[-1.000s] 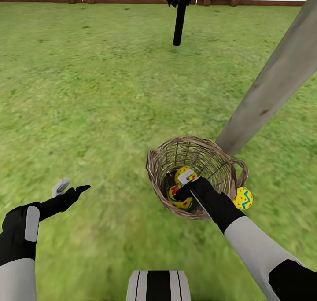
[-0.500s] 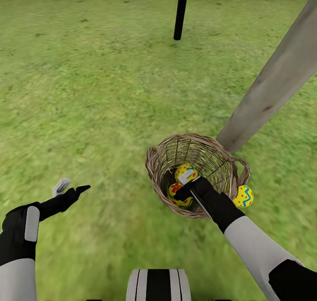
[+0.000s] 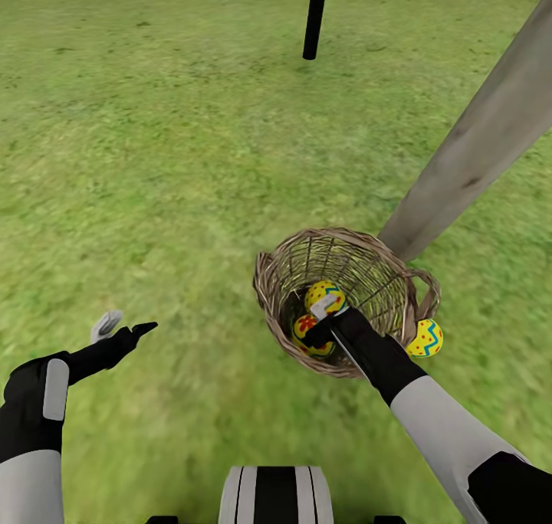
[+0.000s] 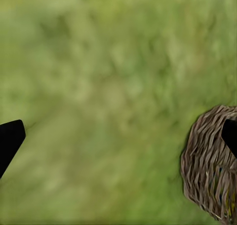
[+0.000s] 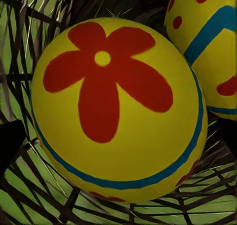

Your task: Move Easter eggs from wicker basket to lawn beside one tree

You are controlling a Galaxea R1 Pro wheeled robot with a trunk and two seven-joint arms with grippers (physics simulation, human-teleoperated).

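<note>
Head view: right gripper [image 3: 320, 319] was down inside the basket [image 3: 268, 290], which stood on the lawn [image 3: 153, 164] just beside the pale tree trunk [image 3: 475, 156].

Eggs, 3 in all:
- Flower egg [image 3: 305, 328], in the basket, under the right gripper. In the right wrist view this egg [image 5: 116, 109] sat squarely between the dark fingertips [image 5: 10, 141]; jaws were spread to either side of it, contact not discernible.
- Banded egg [image 3: 323, 293], in the basket, touching the first.
- Zigzag egg [image 3: 425, 338], on the grass outside the basket, against its wall and near the trunk.

Left gripper [image 3: 123, 326]: held off over bare grass, well apart from the basket, fingers spread, empty.

Handling, as judged: eggs looked rigid, smooth and rounded, likely light and apt to slip or roll. Best hold appeared to be across the widest middle, fingers opposed, clear of the woven wall.
</note>
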